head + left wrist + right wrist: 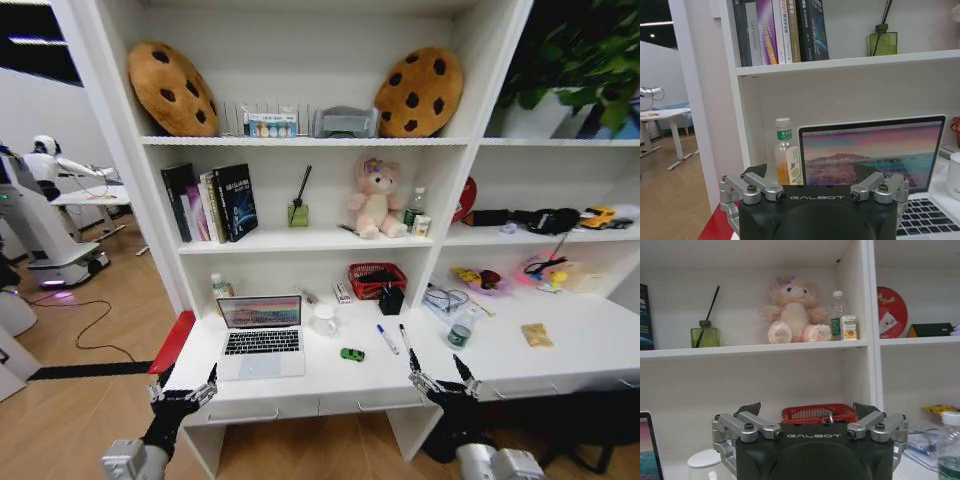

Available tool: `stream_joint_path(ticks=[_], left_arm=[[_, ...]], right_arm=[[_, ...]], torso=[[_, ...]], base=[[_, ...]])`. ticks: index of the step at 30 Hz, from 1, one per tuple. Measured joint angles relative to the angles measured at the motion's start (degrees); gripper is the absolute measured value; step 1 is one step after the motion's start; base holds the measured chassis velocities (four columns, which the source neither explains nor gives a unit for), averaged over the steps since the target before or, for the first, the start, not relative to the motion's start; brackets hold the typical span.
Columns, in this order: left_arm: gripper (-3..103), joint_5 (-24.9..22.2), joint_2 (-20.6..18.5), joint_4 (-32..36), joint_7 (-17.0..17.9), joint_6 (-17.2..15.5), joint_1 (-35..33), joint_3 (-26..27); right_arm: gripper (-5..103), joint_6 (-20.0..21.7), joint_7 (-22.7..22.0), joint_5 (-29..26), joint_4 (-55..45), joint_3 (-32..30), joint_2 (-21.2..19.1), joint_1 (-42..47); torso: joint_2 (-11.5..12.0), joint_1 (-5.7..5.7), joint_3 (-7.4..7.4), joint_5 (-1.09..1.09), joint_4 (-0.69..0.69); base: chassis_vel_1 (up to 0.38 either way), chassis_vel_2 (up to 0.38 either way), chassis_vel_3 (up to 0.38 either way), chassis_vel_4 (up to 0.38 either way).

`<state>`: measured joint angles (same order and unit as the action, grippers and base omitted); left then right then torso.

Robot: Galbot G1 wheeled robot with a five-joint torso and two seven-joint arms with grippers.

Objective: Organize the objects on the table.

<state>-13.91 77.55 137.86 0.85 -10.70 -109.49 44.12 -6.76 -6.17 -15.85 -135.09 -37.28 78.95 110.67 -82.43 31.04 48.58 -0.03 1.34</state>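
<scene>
White laminate runs the length of the long desk top, built into tall white shelving, with shallow drawers under its front edge. On it, toward the robot's left, stands the slim silver laptop, lid up and screen lit. Just beside it, on the right, sits a white mug, and in front of that the tiny green toy car. Two marker pens lie a little further right, a blue-capped one and a dark-capped one, near each other but apart. A yellow snack packet lies well off to the right. The black left gripper hangs at the desk's front edge, below the laptop's left corner, fingers spread and holding nothing. The black right gripper hovers at the front edge below the pens, its fingers likewise apart and empty.
</scene>
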Motion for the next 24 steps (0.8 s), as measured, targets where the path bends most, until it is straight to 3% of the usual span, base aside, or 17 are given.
stream_joint_path(ticks=[2,3,6,8,12,15,16,24], left_arm=[[98,-0.1,-0.4,-0.1,0.0,0.1,0.2,0.3],[88,-0.4,-0.9,-0.2,0.0,0.2,0.4,0.6],[83,-0.8,-1.4,-0.6,-0.6,0.4,0.6,0.9],[72,-0.8,-1.6,-1.1,-1.4,1.1,0.8,0.9],[61,-0.8,-1.9,-1.4,-1.7,1.6,1.0,0.9],[45,-0.8,-2.5,-1.7,-1.7,1.6,2.1,1.2],[45,-0.8,-2.5,-1.7,-1.7,1.6,2.1,1.2],[13,-0.5,-4.7,-2.8,-1.8,2.0,3.1,1.9]], right_arm=[[100,-0.2,0.6,0.1,0.0,0.0,0.0,0.1],[100,-0.3,1.2,0.3,0.0,0.1,-0.1,0.1],[100,-0.7,2.1,0.9,0.1,0.1,-0.1,0.2],[100,-1.1,2.6,1.3,0.4,0.1,0.0,0.3],[100,-1.5,2.9,1.6,0.8,0.1,0.0,0.2],[100,-1.9,2.9,2.3,1.5,0.4,0.6,0.0],[100,-1.9,2.9,2.3,1.5,0.4,0.6,0.0],[100,-2.5,2.6,2.5,2.3,0.4,0.8,-0.5]], torso=[[0.0,-0.02,-0.01,0.01,-0.01],[0.0,-0.02,0.0,0.03,-0.01],[0.0,-0.03,-0.01,0.02,-0.02],[-0.1,-0.16,-0.04,0.02,-0.01],[-0.1,-0.17,-0.04,0.02,-0.01],[-0.1,-0.14,-0.04,0.02,-0.01],[-0.1,-0.14,-0.04,0.02,-0.01],[0.0,-0.06,-0.01,0.02,-0.02]], base=[[-0.142,0.17,0.09,-0.139],[-0.072,0.038,0.006,-0.016],[-0.024,0.013,0.002,-0.005],[0.048,-0.052,-0.059,0.039],[0.07,-0.091,-0.061,0.06],[0.038,-0.026,-0.02,0.003],[0.0,0.0,0.0,0.0],[0.0,0.0,0.0,0.0]])
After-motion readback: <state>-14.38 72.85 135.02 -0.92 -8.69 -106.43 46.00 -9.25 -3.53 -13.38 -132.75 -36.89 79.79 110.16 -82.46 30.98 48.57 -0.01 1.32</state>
